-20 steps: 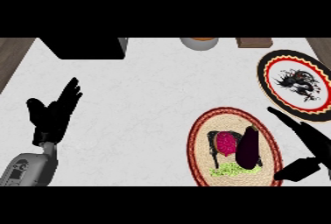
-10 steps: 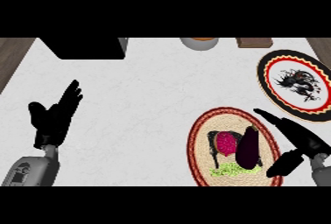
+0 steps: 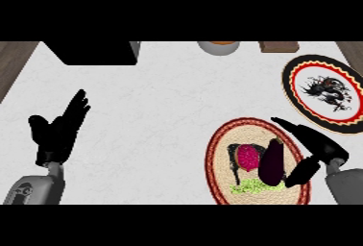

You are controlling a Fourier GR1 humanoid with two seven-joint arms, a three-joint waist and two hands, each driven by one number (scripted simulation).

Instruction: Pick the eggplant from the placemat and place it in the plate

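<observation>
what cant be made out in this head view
- Whether the right hand touches the eggplant: both are dark and overlap.
- The placemat pattern: partly covered by the eggplant.
- The bowl, black box and brown object: cut off by the top edge.
- The plate: its right rim leaves the view.

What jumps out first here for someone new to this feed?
The right hand, at lower right, spread open just right of the dark eggplant lying on the round woven placemat. Next, the plate with its red-and-black rim and dark centre motif, up at the right edge beyond the placemat. The left hand rests open at the left, fingers up, away from everything.
</observation>
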